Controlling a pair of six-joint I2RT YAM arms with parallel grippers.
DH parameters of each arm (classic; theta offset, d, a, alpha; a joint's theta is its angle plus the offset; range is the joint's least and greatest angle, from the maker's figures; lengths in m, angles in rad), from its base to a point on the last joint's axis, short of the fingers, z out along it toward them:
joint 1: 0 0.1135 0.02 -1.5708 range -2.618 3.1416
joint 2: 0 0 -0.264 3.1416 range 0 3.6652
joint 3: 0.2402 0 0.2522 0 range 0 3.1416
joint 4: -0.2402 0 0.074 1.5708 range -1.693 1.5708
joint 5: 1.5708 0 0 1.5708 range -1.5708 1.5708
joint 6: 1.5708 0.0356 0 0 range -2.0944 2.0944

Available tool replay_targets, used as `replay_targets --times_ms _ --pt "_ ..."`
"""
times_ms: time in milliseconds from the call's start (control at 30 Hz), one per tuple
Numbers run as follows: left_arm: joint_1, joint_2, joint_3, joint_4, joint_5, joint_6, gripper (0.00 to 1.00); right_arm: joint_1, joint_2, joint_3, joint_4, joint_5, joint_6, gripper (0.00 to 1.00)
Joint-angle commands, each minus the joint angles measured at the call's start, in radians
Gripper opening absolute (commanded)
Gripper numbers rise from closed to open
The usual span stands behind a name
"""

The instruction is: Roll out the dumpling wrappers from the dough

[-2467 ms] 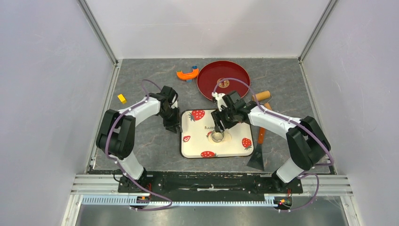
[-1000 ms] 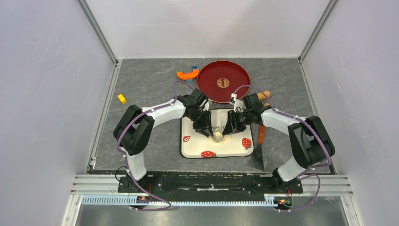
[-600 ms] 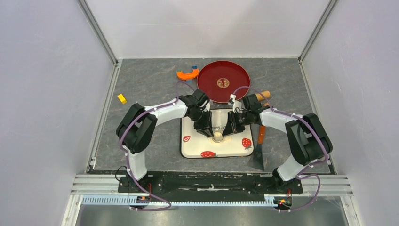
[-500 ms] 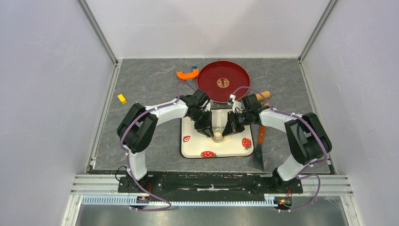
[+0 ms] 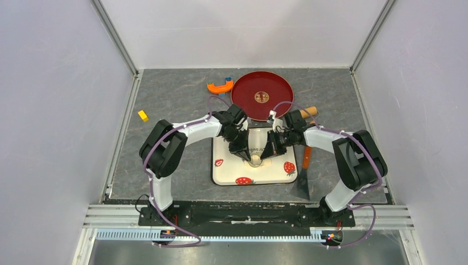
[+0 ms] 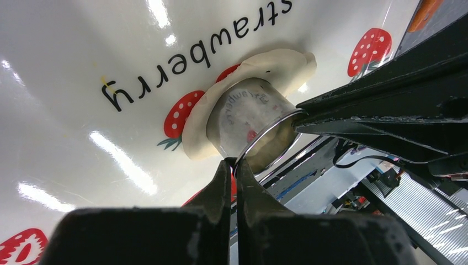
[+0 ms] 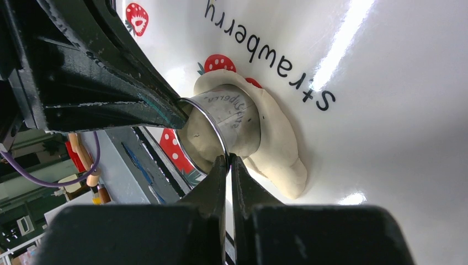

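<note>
Though unclear overhead, wrist-side dough point(image 6: 276, 61) (beneath ring point(image 6: 251, 113))

The dough point(image 6: 265, 59) is pale cream, the ring point(image 6: 248, 116) silver, the tray point(image 6: 83, 55) white with red strawberries.

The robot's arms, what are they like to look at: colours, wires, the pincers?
Both the left arm and right arm have white tubular segments between bulky black joints, each trailed by a looping purple cable. The left pincer and right pincer are matte black, with two flat, tapering, scuffed fingers.

"strawberry" in black lettering on white tray point(image 6: 83, 49) (mirrored on metal ring point(image 6: 251, 118))
</note>
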Motion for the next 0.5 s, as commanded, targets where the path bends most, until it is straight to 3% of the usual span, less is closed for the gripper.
replay_targets --times_ms 0,467 --pt "-0.005 0.065 -0.010 -0.008 -0.080 0.001 0.02 0.011 0.059 -0.023 -0.061 0.139 -0.092 0.00" --pt "-0.007 0.110 -0.043 -0.029 -0.142 -0.008 0.02 0.030 0.123 -0.024 -0.135 0.259 -0.158 0.00"
